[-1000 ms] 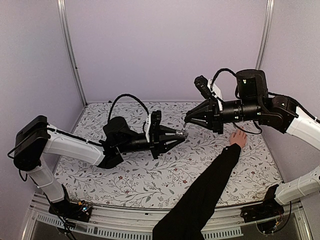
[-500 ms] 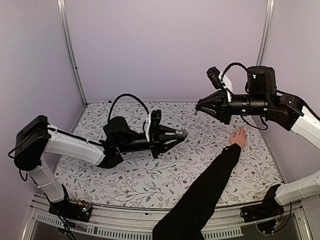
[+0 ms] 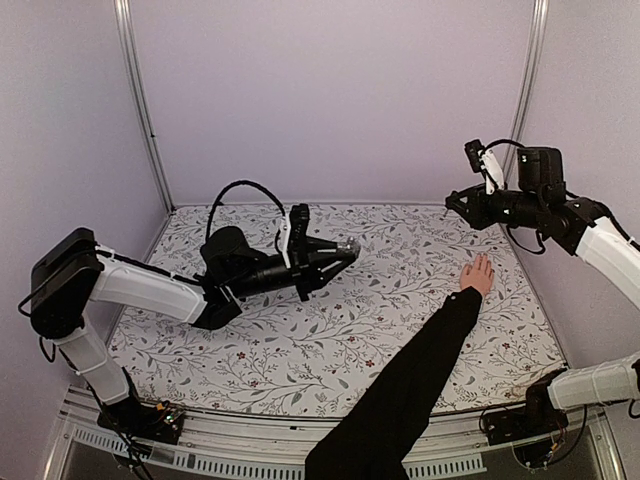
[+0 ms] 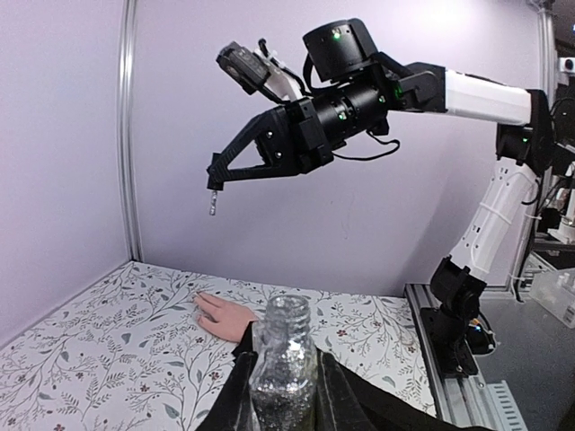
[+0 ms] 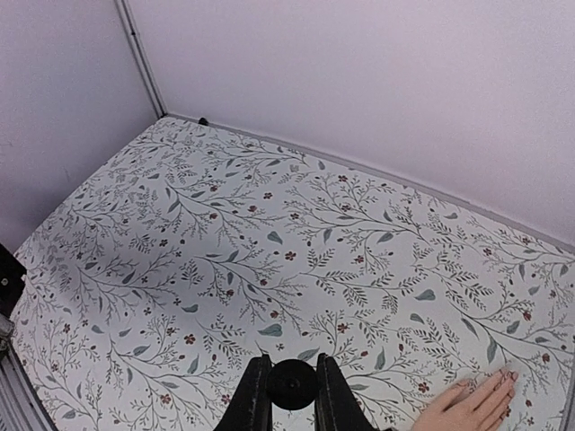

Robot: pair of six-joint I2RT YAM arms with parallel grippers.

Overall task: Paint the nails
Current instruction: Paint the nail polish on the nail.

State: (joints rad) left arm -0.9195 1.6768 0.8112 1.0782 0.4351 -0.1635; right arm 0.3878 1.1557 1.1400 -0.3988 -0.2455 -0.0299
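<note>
A bare hand (image 3: pixel 478 275) in a long black sleeve (image 3: pixel 405 385) lies flat on the floral table at the right. Its nails (image 4: pixel 199 297) are tiny at the fingertips, and I cannot make out their colour. My left gripper (image 3: pixel 338 250) is shut on an uncapped glass bottle of silver glitter polish (image 4: pixel 286 359), held mid-table. My right gripper (image 3: pixel 453 203) hangs high beyond the hand, shut on the round black cap (image 5: pixel 292 383). A thin brush (image 4: pixel 212 205) hangs from its tip in the left wrist view. The hand (image 5: pixel 472 404) shows at the lower right of the right wrist view.
The floral tablecloth (image 3: pixel 300 340) covers the table, enclosed by lilac walls with metal corner posts (image 3: pixel 140 110). The sleeved arm crosses the near right part of the table. The right arm's base (image 4: pixel 458 314) stands on a rail beside the table.
My right gripper has pulled the cap and brush away from the bottle, sinking slightly and moving right to beyond the hand. My left gripper drew the bottle slightly back. The hand stayed still.
</note>
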